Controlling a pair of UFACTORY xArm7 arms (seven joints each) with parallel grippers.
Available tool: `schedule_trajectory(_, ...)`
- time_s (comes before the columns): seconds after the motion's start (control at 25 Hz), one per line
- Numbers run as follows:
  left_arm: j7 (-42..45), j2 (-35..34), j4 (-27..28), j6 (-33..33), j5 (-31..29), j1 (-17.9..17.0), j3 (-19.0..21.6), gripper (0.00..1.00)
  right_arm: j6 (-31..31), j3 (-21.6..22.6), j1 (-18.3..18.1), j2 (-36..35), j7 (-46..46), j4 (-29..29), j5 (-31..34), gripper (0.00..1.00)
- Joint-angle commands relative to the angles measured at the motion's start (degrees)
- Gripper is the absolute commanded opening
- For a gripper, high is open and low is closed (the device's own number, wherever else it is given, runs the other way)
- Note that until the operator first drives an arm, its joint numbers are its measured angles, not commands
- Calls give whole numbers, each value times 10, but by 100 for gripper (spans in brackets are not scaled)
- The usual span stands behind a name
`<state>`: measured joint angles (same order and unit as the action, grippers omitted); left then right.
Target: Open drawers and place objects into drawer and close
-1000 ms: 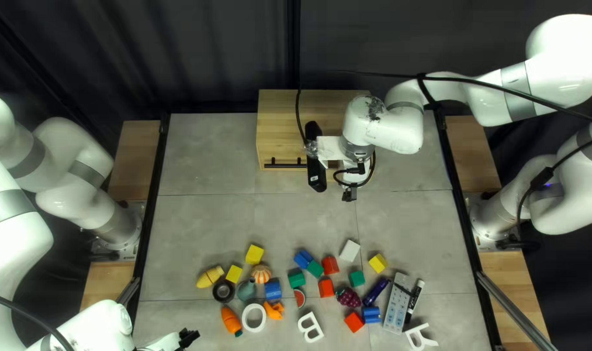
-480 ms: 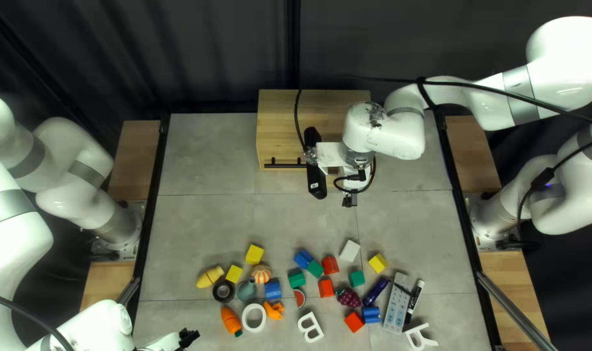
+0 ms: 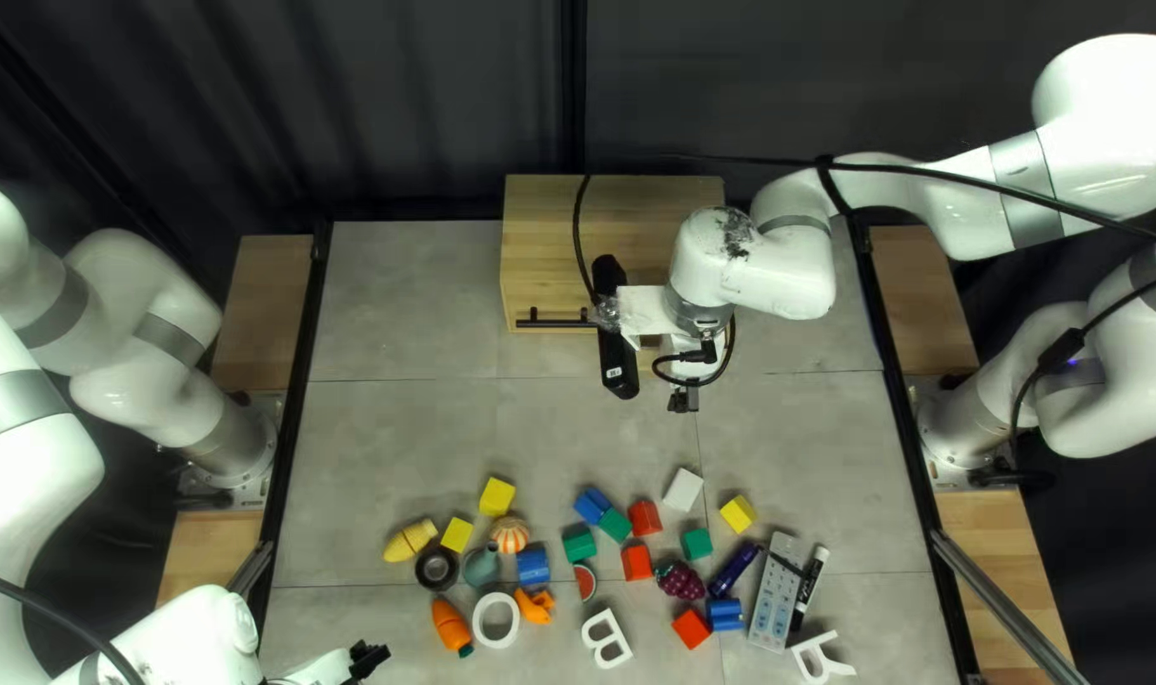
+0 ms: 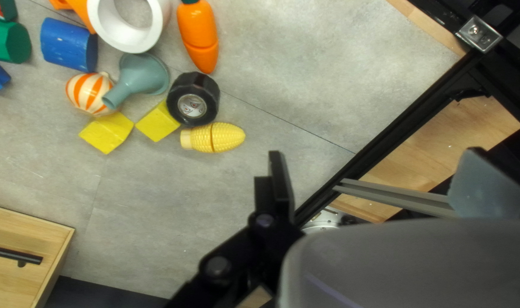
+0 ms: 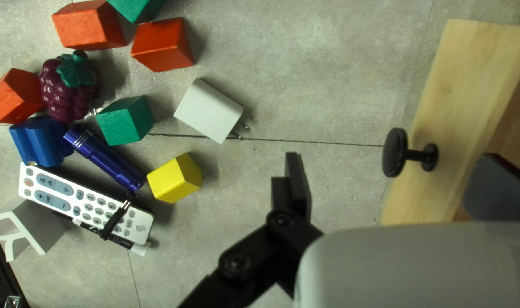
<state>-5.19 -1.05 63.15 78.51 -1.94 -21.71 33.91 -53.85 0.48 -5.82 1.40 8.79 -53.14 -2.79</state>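
1. Since the earlier frames, the right arm has shifted slightly toward 6 o'clock, taking the far edge as 12; the objects lie as they did.
2. From the table's middle, the wooden cabinet sits at 12 o'clock, the wooden blocks around 6, the corn at 8.
3. Its round knob, on the drawer front, looks hard, smooth and likely slippery. Best hold: behind the rim, either side of the stem. How far that drawer stands out, I cannot tell.
4. The drawer should be stiff and slide with modest force; pull straight toward 6 o'clock, since skewing could bind it.
5. Blocks should be light and firm, best taken across flat sides; the white charger by its body, sparing the prongs.
6. The right gripper is reached in beside the cabinet, fingers apart, clamped on nothing.
7. The left gripper hangs between 7 and 8 o'clock, fingers also spread, short of the corn.
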Motion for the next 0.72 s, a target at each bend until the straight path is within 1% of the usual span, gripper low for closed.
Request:
schedule_trajectory(0.04,0,0,0,0,0,0,0,100,-12,-2,-3,7,-4,-3,8,100)
schedule_trajectory(0.28,0,0,0,0,0,0,0,100,-3,-6,-6,2,-13,10,11,100)
schedule_trajectory(0.52,0,0,0,0,0,0,0,100,26,-12,-13,2,-14,35,8,100)
schedule_trajectory(0.72,0,0,0,0,0,0,0,100,37,-9,-10,-4,-18,35,2,100)
